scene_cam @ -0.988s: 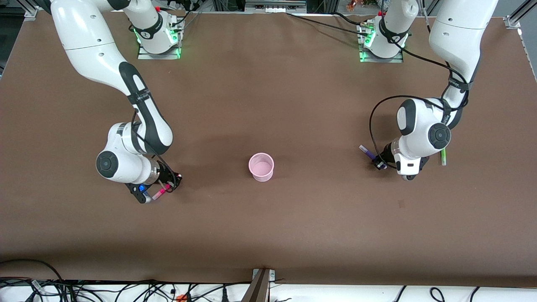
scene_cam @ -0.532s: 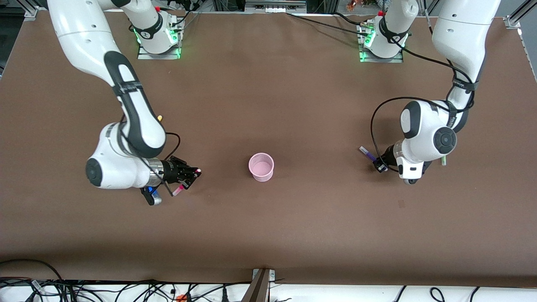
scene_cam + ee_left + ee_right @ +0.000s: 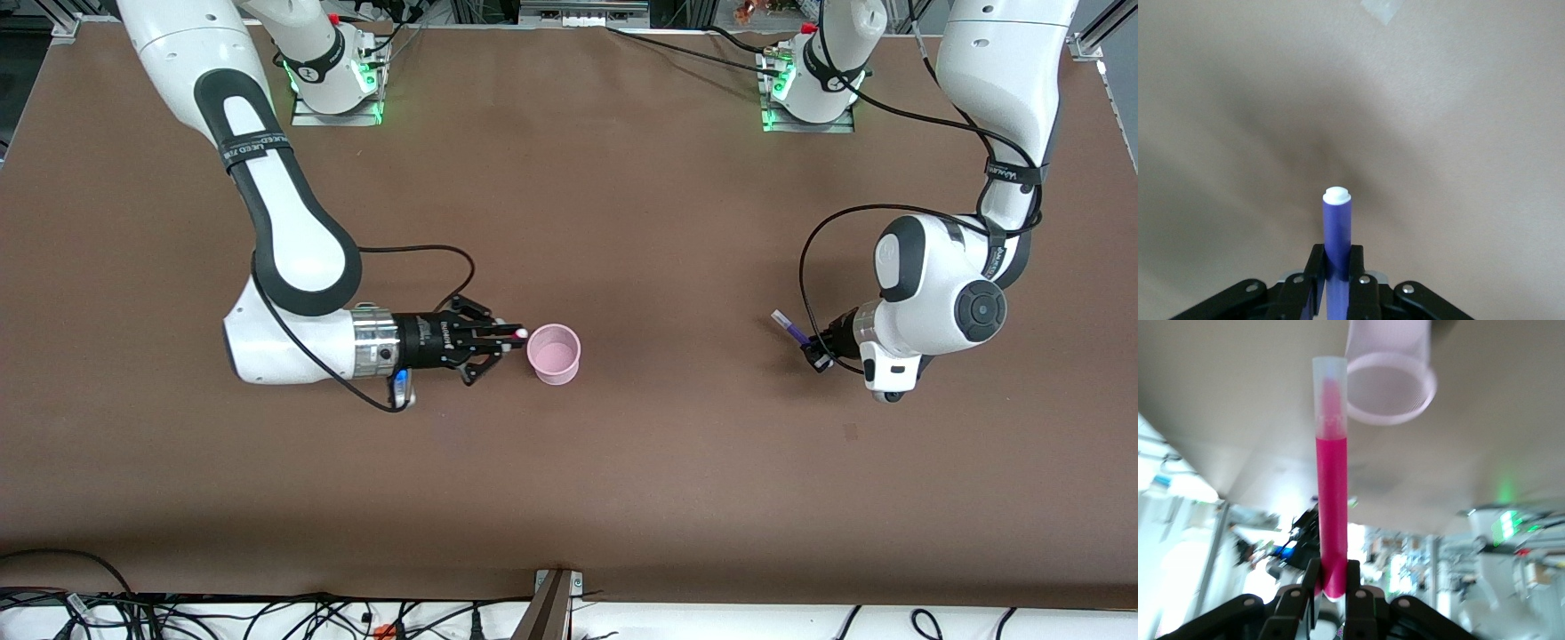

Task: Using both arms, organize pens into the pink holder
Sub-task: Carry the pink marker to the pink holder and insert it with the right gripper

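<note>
A magenta-pink pen (image 3: 1332,480) is clamped in the right claw (image 3: 508,339) just beside the rim of the pink holder (image 3: 554,353), seemingly empty at mid-surface (image 3: 622,222), while a purple pen (image 3: 1336,233) is gripped by the left claw (image 3: 813,348) well apart toward that arm's end, so no pen appears stowed yet.

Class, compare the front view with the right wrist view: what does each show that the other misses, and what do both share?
Only the front view shows the left tool shut on the purple pen toward the left arm's end of the table. Only the right wrist view shows the magenta pen's full length and clear cap. Both show the right tool shut on that pen, its tip beside the pink holder, with nothing in the holder.
</note>
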You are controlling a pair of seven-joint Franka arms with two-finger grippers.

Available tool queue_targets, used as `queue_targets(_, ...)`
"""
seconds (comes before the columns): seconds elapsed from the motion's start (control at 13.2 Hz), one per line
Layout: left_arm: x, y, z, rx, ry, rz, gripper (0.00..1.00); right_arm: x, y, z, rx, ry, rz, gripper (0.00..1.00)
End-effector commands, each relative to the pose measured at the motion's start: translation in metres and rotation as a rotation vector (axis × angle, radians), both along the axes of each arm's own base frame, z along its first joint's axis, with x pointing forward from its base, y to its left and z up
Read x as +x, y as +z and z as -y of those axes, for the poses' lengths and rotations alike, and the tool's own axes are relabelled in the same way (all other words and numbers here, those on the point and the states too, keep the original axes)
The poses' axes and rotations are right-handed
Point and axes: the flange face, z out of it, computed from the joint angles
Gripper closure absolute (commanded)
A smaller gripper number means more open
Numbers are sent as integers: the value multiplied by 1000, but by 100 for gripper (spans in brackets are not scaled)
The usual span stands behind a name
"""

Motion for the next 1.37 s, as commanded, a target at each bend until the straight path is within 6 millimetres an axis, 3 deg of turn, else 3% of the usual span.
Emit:
queue_targets(0.0, 13, 46, 2, -29, -32, 8, 100, -5, -8, -33, 98, -126, -67, 100)
queue_targets(0.23, 28, 96, 5, -14, -110, -13, 100, -23, -38, -66, 162, -166, -128, 100)
queue_targets(0.46, 41, 147, -4, -9, -142, 30, 100, -40, -73, -69, 156, -157, -130, 100)
queue_targets(0.68, 50, 177, -9, -11, -126, 92, 100, -50, -90, -69, 142, -131, -109, 100)
queue_targets(0.76, 52, 179, -10, -8, -123, 97, 100, -49, -96, -67, 138, -132, -111, 94)
queue_targets(0.84, 52, 178, -10, -8, -123, 96, 100, -49, -100, -67, 132, -133, -110, 52)
queue_targets(0.91, 52, 178, -9, -8, -121, 95, 100, -46, -100, -64, 125, -139, -97, 2)
queue_targets(1.14, 51, 182, 0, -18, -114, 100, 100, -29, -91, -39, 98, -157, -44, 0)
queue_targets(1.29, 51, 184, 18, -14, -20, 88, 100, -10, -69, -13, 15, -135, 46, 0)
